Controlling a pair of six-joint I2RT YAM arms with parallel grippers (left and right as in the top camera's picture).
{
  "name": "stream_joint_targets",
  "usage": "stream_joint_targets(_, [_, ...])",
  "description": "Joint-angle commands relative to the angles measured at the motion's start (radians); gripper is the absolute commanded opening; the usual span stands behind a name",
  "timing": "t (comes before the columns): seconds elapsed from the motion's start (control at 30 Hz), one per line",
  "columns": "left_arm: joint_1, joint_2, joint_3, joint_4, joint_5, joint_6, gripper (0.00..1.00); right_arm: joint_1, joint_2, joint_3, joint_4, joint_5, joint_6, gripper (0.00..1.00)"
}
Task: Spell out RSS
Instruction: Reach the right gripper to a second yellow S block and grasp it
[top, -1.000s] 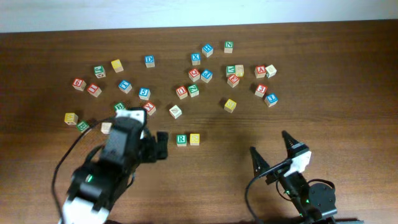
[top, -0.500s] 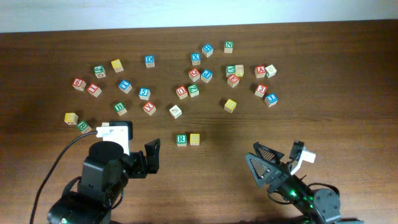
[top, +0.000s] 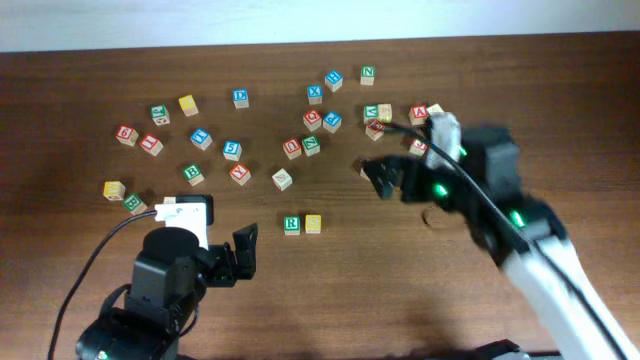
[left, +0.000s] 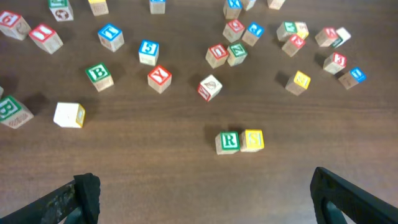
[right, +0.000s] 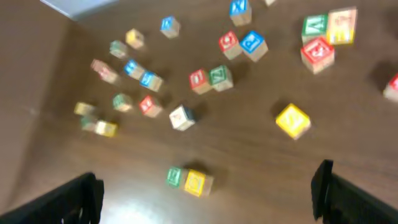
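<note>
1. Dark wooden table (top: 580, 100) carries the work. Nearest the robot, the left gripper (left: 203, 182) sits high over bare wood, jaws wide apart, holding nothing.
2. Just beyond it, the green R block (left: 229, 141) and a yellow block (left: 253, 140) stand nearly touching, side by side. The yellow face appears to read S, faintly. Judgement: two of three letters are placed, and a second S is outstanding, to go beside the yellow block.
3. Further out, the right gripper (top: 382, 178) hovers over the scattered blocks, jaws spread wide and empty. A loose yellow cube (right: 292, 120) lies below it, its letter unreadable.
4. Legible faces beyond: green B (left: 98, 73), red Y (left: 159, 76), green Z (left: 237, 52), blue D (top: 240, 97), green N (top: 367, 73).
</note>
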Motion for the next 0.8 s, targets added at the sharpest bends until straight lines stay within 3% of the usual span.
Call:
stream_joint_targets(0.0, [-0.001,-0.002,0.012,0.002,-0.007,-0.002,0.99,0.111,0.245,0.225,-0.101,0.297,-0.053,0.98])
stream_joint_targets(0.07, [-0.001,-0.002,0.012,0.002,-0.007,-0.003,0.99,0.158,0.411,0.342,-0.169,0.432,0.018,0.98])
stream_joint_targets(0.17, [-0.001,-0.002,0.012,0.002,-0.007,-0.003,1.0,0.178,0.571,0.418,-0.222,0.487,0.098,0.98])
stream_joint_targets(0.33, [-0.001,-0.002,0.012,0.002,-0.007,-0.003,0.99,0.182,0.743,0.438,-0.212,0.555,0.279,0.96])
stream_joint_targets(0.5, [-0.001,-0.002,0.012,0.002,-0.007,-0.003,0.99,0.182,0.81,0.438,-0.168,0.549,0.364,0.9])
stream_joint_targets(0.63, [-0.001,-0.002,0.012,0.002,-0.007,-0.003,0.99,0.182,0.833,0.438,-0.139,0.552,0.364,0.8])
stream_joint_targets(0.77, [-0.001,-0.002,0.012,0.002,-0.007,-0.003,0.99,0.18,0.87,0.438,-0.129,0.551,0.364,0.79])
